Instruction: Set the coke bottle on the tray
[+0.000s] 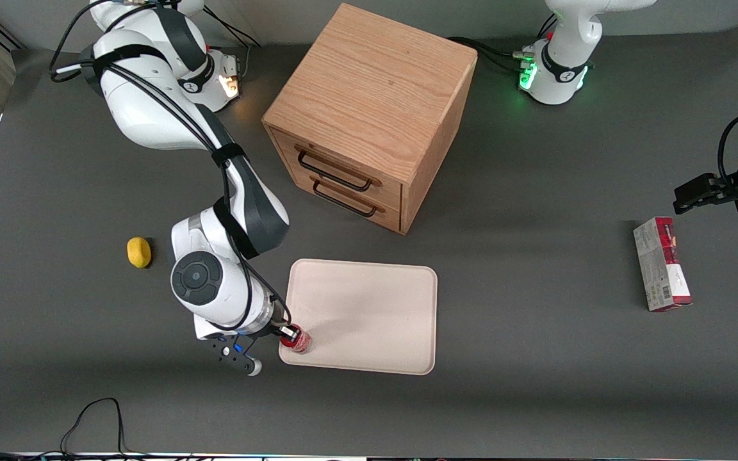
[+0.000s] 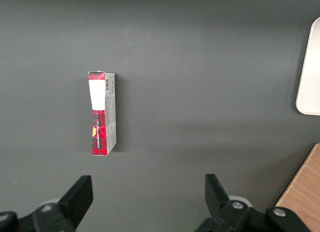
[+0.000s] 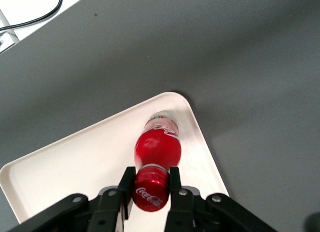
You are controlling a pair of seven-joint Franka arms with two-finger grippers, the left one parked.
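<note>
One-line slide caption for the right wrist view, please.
Gripper with fingers clamped on the cap of the coke bottle, holding it over a corner of the tray.

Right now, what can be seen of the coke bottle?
The coke bottle is small, glossy red plastic by its look, with white lettering, a red cap and a clear base. It stands roughly upright at a corner of the cream tray, the corner nearest the working arm and the front camera. The tool is shut on its cap.
</note>
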